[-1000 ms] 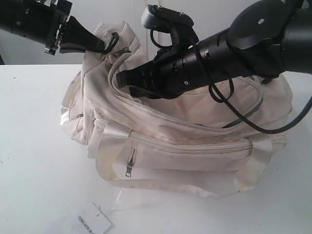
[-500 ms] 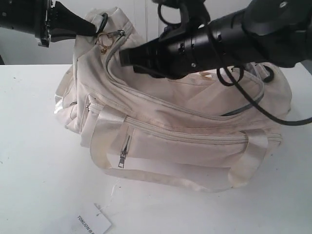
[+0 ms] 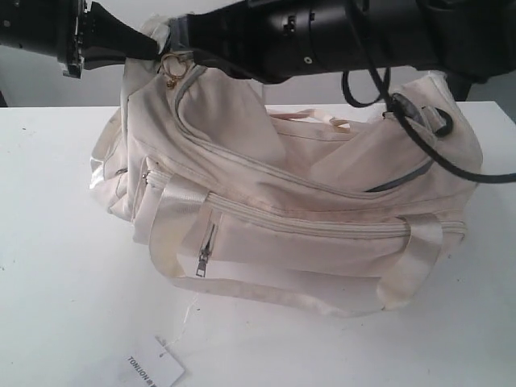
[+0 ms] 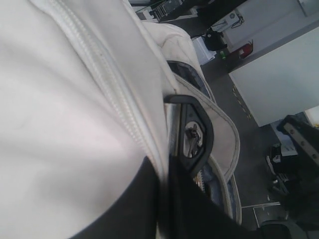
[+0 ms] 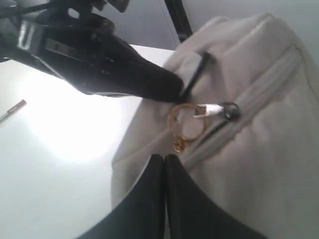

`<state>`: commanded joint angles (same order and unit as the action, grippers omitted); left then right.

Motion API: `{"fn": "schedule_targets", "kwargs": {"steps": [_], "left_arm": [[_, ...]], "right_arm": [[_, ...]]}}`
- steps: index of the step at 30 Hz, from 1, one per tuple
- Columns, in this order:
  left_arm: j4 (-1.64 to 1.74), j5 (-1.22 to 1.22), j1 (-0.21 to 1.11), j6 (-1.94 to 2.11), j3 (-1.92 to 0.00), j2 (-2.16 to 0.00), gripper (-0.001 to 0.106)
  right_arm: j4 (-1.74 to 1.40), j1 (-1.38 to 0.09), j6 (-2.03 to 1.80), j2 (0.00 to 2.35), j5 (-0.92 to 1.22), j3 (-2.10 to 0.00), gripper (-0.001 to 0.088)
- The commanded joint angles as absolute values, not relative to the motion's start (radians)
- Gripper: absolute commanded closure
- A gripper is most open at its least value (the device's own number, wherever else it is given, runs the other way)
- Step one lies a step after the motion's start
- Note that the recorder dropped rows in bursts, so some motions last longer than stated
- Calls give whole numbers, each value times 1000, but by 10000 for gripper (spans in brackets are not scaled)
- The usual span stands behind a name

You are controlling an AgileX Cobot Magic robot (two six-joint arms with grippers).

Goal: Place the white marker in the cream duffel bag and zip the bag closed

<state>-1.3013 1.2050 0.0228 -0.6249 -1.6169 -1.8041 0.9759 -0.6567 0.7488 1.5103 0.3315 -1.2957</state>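
Exterior: the left gripper (image 3: 149, 47) is clamped on the end of the cream duffel bag (image 3: 306, 218), holding that end upright. The right gripper (image 3: 189, 36) sits just beside it, with the gold pull (image 3: 170, 69) hanging just off its tips. The zipper (image 3: 242, 157) is still open from the pull onward. Far from both grippers a dark strip shows along the seam. A small light stick shows on the table in the right wrist view; whether that's the white marker, or whether the marker is inside the bag, is unconfirmed. The paper tag (image 3: 153, 369) lies on the table, well away.

Left wrist: fabric is pinched between the fingers and a black buckle (image 4: 192, 130) sits just past the tips. The grip looks solid.

Right wrist: the jaws are pressed together with nothing between them. The pull ring hangs free just off the tips, apart from them. The opposing gripper bites the bag end just beyond the ring.

My read is that the zip is still open and the step is taking the pull to close it. To do it well:
- Keep the left clamp on as the anchor; don't release first.
- Open the right jaws and take the ring itself, not the fabric.
- Pull along the zip line away from the anchor – no upward yank.
- Check the dark strip at the far end before calling it done.
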Motion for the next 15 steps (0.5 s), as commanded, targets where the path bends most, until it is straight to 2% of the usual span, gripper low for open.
{"fn": "schedule_targets", "kwargs": {"steps": [8, 15], "left_arm": [[-1301, 1205, 23, -623, -1617, -1804, 1053], [-1301, 1201, 23, -618, -1617, -1804, 1053]], "right_arm": [[792, -703, 749, 1587, 284, -1366, 868], [497, -723, 644, 1597, 278, -1377, 868]]}}
